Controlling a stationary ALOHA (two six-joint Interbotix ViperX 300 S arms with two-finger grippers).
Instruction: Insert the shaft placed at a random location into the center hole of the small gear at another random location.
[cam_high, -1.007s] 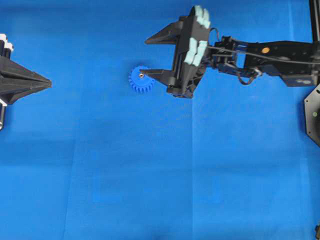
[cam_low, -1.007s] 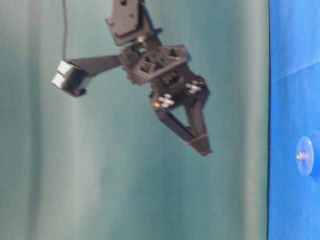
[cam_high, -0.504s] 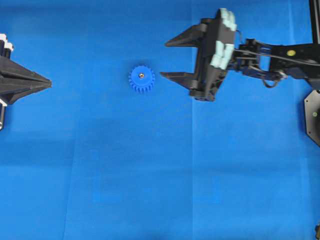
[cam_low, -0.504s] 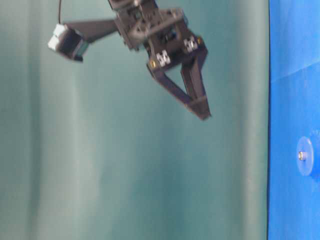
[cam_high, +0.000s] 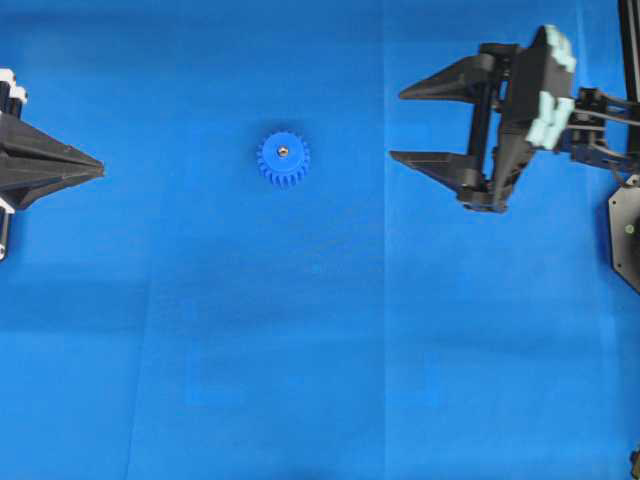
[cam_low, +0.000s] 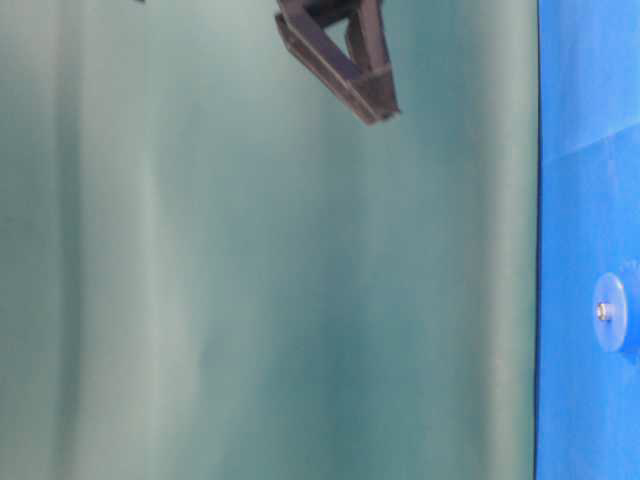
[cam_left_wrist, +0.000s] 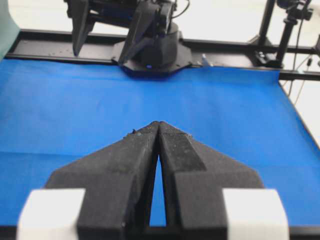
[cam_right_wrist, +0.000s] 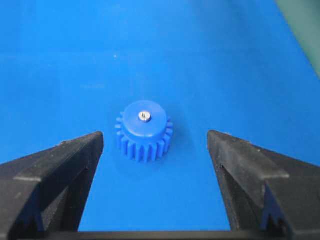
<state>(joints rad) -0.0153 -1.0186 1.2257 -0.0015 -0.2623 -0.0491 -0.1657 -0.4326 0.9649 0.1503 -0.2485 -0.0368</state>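
The small blue gear (cam_high: 283, 162) lies flat on the blue sheet, left of centre. The shaft (cam_high: 283, 151) stands in its center hole as a shiny dot. Both show in the right wrist view, gear (cam_right_wrist: 144, 137) and shaft (cam_right_wrist: 144, 116), and at table level, gear (cam_low: 612, 312) and shaft (cam_low: 602, 311). My right gripper (cam_high: 396, 125) is open and empty, well to the right of the gear and raised above the sheet; its fingers (cam_low: 372, 95) show at the top of the table-level view. My left gripper (cam_high: 100, 168) is shut and empty at the far left, also seen in the left wrist view (cam_left_wrist: 159, 124).
The right arm's black base (cam_left_wrist: 150, 50) stands at the far edge of the sheet. A black mount plate (cam_high: 626, 228) sits at the right edge. A black frame rail (cam_left_wrist: 240, 50) runs behind the sheet. A green backdrop (cam_low: 250, 300) fills the table-level view.
My right gripper has drawn back to the right and upward, away from the gear, staying open. The shaft stays in the gear's hole. The left arm has not moved.
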